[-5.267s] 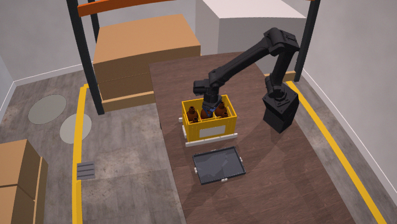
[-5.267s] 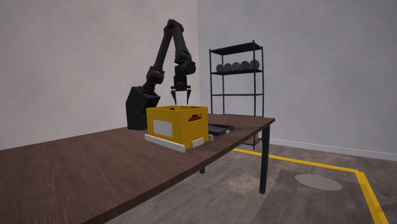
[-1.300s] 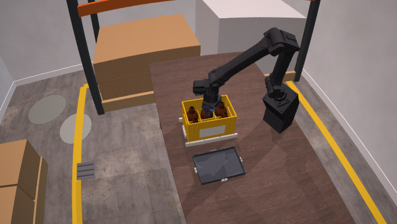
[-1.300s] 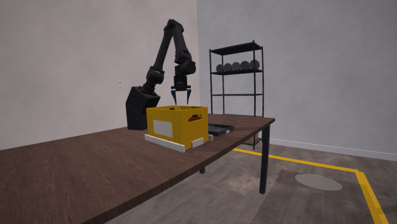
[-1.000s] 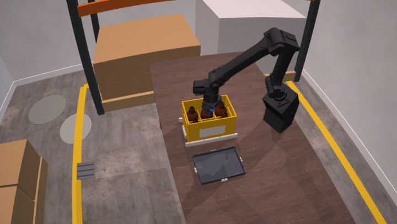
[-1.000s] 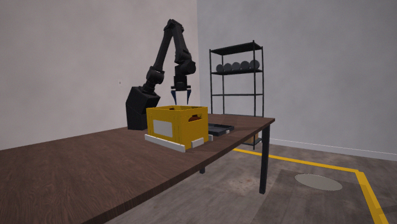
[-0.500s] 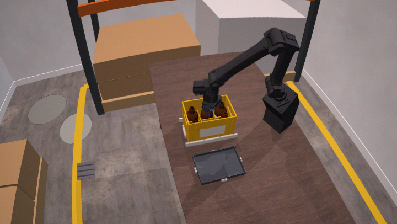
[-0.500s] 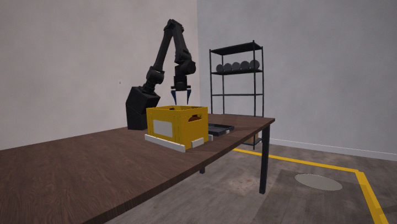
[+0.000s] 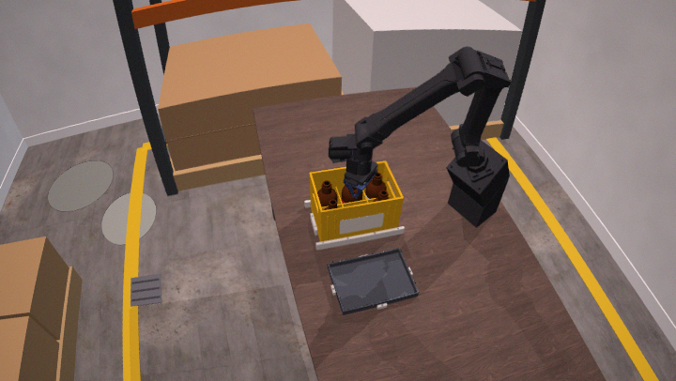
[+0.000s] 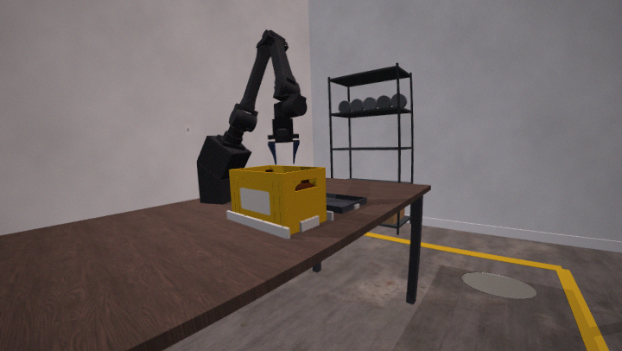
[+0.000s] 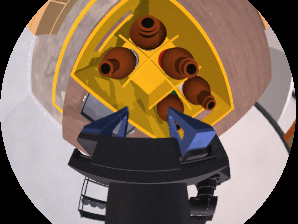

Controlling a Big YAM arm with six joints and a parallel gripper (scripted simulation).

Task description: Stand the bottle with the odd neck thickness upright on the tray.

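Bottles: five, brown, all in the crate. Location of the odd-necked one: within this group, since all five are there; which neck differs in thickness cannot be told from these views. Crate is yellow, level on the table, with white strips at its foot. A pale label marks the crate wall facing the tray. Tray is dark, shallow, flat on the table, near the crate but apart from it; small white blocks sit against its edges. Gripper: pointed down over the crate, blue fingers spread, tips apart, with nothing pinched. In the exterior view the tips appear just higher than the crate's rim. Wrist view: bottle necks lie beyond the fingertips, and one bottle is partly hidden behind a finger. Yellow dividers run between the bottles. Arm is black, bent at a high elbow, and rises from a black pedestal to one side of the crate.

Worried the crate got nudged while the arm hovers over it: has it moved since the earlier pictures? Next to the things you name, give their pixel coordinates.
No. The crate (image 9: 360,220) (image 10: 257,201) shows no visible shift against the table's edge (image 9: 286,265) (image 10: 278,291) in the top or exterior view.
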